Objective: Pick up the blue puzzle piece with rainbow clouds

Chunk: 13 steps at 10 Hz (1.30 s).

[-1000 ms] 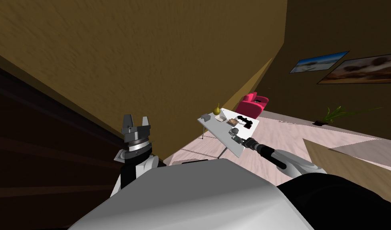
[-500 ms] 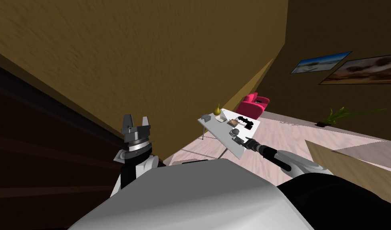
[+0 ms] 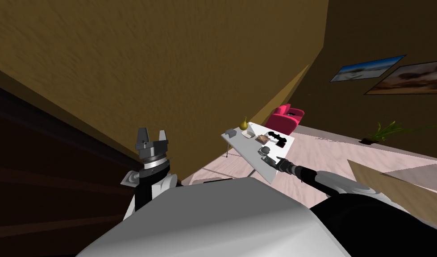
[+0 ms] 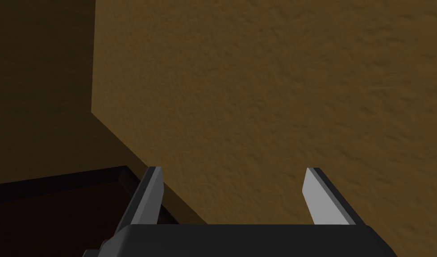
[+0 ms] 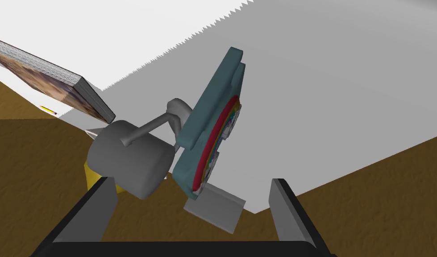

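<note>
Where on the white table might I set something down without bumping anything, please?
The bare tabletop beside the puzzle piece, on its side away from the mug, is free. It is crowded where mug, puzzle piece and book cluster ahead of the open right gripper.

White table with yellow pear, book, grey mug, blue puzzle piece upright on the tabletop

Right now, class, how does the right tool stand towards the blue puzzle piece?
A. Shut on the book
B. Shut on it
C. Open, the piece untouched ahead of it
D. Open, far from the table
C: the right tool is wide open, and the blue puzzle piece stands ahead in its gap, touched on neither side.
</note>
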{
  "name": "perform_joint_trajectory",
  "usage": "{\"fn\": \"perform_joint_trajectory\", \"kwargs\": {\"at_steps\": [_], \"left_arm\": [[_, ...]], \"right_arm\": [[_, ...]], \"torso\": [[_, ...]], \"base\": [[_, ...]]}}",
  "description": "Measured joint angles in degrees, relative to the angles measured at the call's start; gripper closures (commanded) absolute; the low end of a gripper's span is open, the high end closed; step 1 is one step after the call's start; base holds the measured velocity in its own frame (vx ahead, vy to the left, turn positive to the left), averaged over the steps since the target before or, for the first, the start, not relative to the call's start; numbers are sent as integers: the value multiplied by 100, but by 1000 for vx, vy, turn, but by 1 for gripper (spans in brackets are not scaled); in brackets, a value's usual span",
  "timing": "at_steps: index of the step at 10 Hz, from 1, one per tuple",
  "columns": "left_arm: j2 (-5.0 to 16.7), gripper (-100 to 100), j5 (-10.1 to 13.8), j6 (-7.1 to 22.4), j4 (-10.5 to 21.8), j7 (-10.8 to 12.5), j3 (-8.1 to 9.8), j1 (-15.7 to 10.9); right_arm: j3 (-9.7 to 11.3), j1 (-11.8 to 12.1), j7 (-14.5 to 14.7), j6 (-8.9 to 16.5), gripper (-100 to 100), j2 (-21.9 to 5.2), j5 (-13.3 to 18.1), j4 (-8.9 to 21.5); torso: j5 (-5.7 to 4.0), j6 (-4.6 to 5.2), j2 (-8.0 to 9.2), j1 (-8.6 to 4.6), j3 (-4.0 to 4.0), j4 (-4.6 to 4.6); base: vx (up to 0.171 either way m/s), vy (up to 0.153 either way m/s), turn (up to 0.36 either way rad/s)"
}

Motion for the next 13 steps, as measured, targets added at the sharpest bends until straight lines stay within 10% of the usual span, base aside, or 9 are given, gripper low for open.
{"fn": "perform_joint_trajectory", "kwargs": {"at_steps": [13], "left_arm": [[0, 0, 0, 0, 0, 0, 0, 0]], "right_arm": [[443, 1585, -1245, -954, -100, -1533, -607, -329]], "torso": [[-1, 0, -4, 3, -2, -1]], "base": [[71, -31, 35]]}}
